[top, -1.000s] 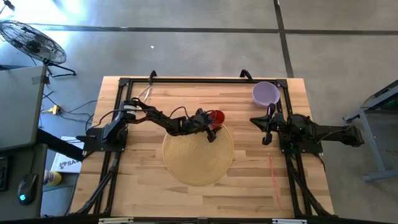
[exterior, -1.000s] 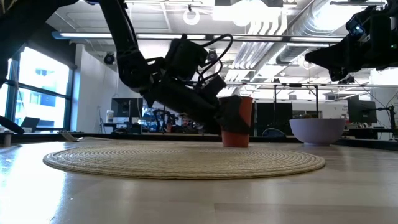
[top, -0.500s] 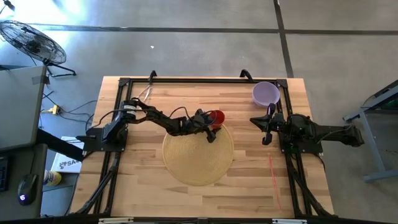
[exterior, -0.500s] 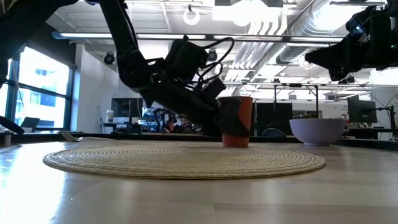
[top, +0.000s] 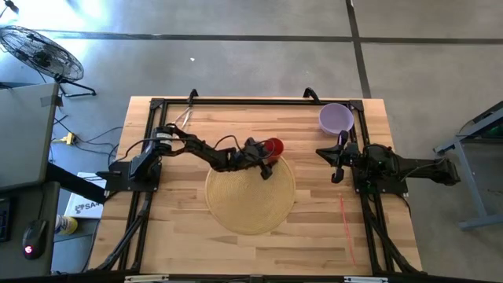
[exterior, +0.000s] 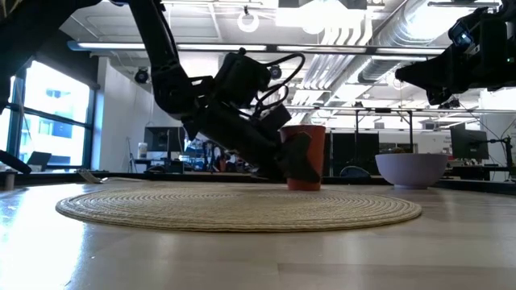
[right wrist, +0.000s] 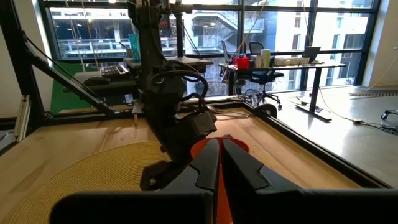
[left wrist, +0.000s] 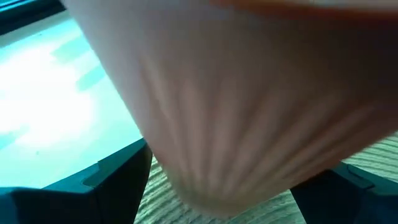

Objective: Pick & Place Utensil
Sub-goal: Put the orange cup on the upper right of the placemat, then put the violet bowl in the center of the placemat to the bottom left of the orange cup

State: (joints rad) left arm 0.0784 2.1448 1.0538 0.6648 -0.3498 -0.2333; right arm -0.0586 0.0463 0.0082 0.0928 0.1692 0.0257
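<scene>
A red cup (top: 273, 146) stands upright at the far edge of a round woven placemat (top: 250, 196). My left gripper (top: 269, 153) reaches it from the table's left and is open around its wall, as the low view shows (exterior: 298, 161). The cup fills the left wrist view (left wrist: 249, 93). A pale utensil (top: 185, 116) lies flat near the table's far left corner, away from both grippers. My right gripper (top: 322, 151) hangs shut above the table's right side, touching nothing; its fingers meet in the right wrist view (right wrist: 221, 162). My left gripper has the red cup's lower wall (left wrist: 161, 168) between its two open fingers (left wrist: 118, 177), one on each side. The fingers slant down at it from the table's left. The cup is upright, with its base (exterior: 305, 185) on the table by the mat's edge.
A purple bowl (top: 335, 118) sits at the far right corner, just beyond my right gripper. A black frame rail (top: 251, 101) runs round the table's edges. Bare wood lies left and right of the mat.
My left gripper has shifted slightly against the cup, its wrist tipping a little. The cup has stayed upright on the table.
</scene>
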